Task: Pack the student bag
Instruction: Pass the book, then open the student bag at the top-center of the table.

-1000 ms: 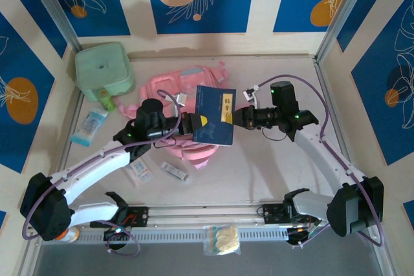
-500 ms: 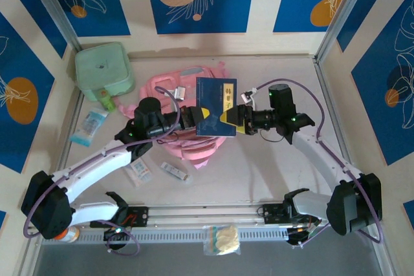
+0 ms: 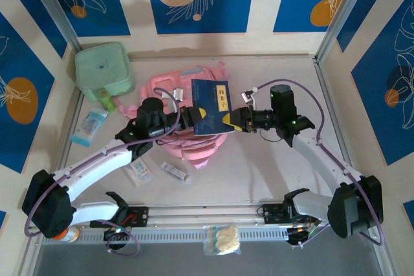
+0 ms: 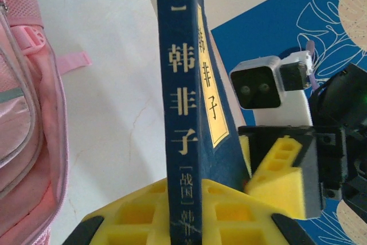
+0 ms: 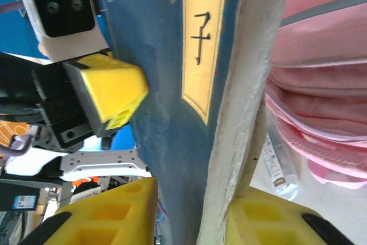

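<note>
Both arms' fingers [image 3: 231, 121] now at book [image 3: 210, 105].

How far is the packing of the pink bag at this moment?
Done: nothing visibly packed yet. In hand: left gripper clamps the blue book, right gripper is closing on it, close to the student bag. Left: book into the bag; small packets lie loose on the table.

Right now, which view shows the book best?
Top external: the book shows nearly its whole blue cover, over the bag. Left wrist gives its spine close up; right wrist, part of the cover and page edge.
</note>
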Action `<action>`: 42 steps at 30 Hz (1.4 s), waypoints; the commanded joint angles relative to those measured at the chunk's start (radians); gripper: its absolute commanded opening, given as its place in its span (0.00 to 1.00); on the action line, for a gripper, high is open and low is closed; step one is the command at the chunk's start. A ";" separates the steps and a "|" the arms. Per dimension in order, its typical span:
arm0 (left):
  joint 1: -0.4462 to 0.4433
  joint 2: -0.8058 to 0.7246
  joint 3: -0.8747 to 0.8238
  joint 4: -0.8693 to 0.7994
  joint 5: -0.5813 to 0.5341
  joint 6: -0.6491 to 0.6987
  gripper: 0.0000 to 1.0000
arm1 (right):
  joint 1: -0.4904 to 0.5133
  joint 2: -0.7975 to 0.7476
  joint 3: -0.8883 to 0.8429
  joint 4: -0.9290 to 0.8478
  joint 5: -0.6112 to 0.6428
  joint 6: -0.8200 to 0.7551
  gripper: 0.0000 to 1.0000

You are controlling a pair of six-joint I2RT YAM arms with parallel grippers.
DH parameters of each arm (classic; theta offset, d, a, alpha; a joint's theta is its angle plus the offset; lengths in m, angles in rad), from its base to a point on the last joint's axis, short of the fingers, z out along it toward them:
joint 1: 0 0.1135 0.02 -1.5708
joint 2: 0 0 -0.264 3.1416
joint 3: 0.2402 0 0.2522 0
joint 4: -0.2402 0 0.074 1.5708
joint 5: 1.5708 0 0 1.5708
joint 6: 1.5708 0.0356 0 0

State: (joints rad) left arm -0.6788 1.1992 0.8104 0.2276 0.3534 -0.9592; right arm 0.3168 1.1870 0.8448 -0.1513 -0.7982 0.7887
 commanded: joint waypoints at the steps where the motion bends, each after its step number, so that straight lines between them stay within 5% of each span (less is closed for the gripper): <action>1: 0.001 0.013 0.032 -0.004 0.006 0.044 0.00 | 0.013 0.030 0.040 -0.043 0.002 -0.045 0.19; 5: 0.002 0.001 0.028 -0.052 -0.011 0.079 0.00 | 0.004 0.041 0.054 -0.073 0.026 -0.050 0.03; 10: 0.004 -0.020 0.059 -0.183 -0.050 0.200 0.40 | -0.008 0.046 0.108 -0.206 0.079 -0.133 0.00; 16: 0.003 -0.036 0.132 -0.535 -0.288 0.510 0.52 | -0.084 0.026 0.137 -0.371 0.159 -0.195 0.00; 24: -0.003 0.096 0.158 -0.627 -0.319 0.788 0.61 | -0.202 -0.032 0.093 -0.488 0.227 -0.268 0.00; 32: -0.032 0.273 0.234 -0.585 -0.328 0.902 0.63 | -0.280 -0.057 0.059 -0.505 0.242 -0.277 0.00; 39: -0.059 0.431 0.350 -0.655 -0.463 1.023 0.64 | -0.320 -0.069 0.049 -0.512 0.237 -0.283 0.00; 42: -0.069 0.476 0.394 -0.694 -0.412 1.048 0.61 | -0.334 -0.076 0.037 -0.501 0.218 -0.272 0.00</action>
State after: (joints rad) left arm -0.7341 1.6444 1.1587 -0.4023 -0.0566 0.0170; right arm -0.0063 1.1389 0.8955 -0.6556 -0.5346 0.5304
